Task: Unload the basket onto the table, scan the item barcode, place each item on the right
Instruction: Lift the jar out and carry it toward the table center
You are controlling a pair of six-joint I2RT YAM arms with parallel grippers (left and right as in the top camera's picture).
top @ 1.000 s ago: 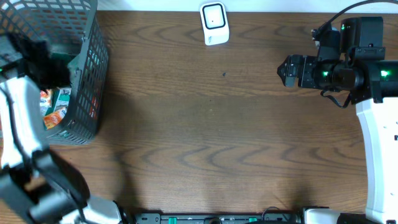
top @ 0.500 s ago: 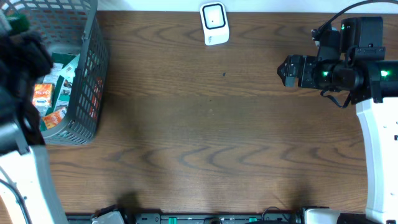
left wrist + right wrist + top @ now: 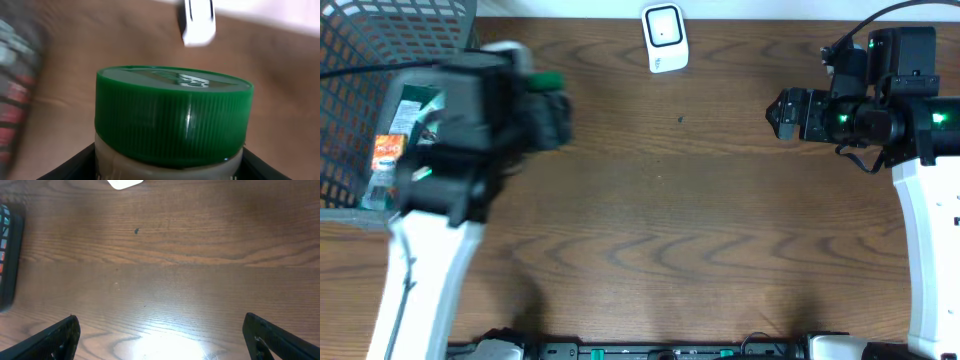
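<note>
**Left arm** (image 3: 425, 270): white lower link, with a dark grey and black upper housing that is blurred. **Right arm** (image 3: 925, 230): white link carrying a black wrist housing (image 3: 895, 60) with glowing green indicator lights (image 3: 842, 120). A thin black cable (image 3: 880, 14) loops above it. **Right hand** (image 3: 160, 337): matte black fingers (image 3: 57, 337) with blunt, wedge-shaped tips.
</note>
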